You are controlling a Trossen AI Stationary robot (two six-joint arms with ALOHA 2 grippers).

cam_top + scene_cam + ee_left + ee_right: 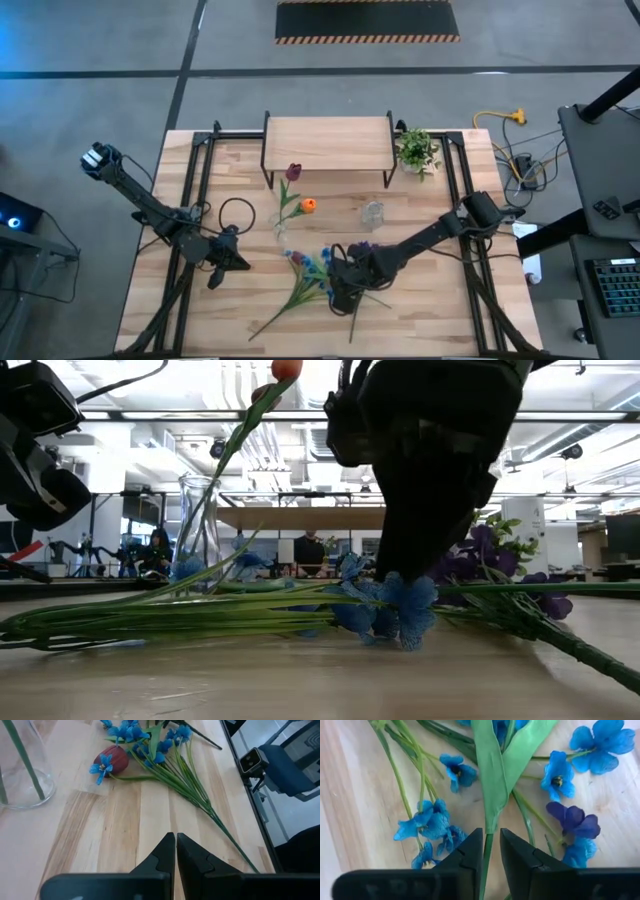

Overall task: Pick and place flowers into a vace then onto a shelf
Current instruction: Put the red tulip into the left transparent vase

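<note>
While the left gripper [243,263] rests shut near the table's left, the high view shows the right gripper [338,290] down in the loose pile of blue, purple and green-stemmed artificial flowers [305,283], with the light wood, black-legged shelf [327,142] well beyond it. From the low view, the clear glass vase [198,530] stands behind the stems. Seen from the right wrist, narrowly parted fingers [465,855] straddle a thin green stem [486,857]; contact is unclear.
</note>
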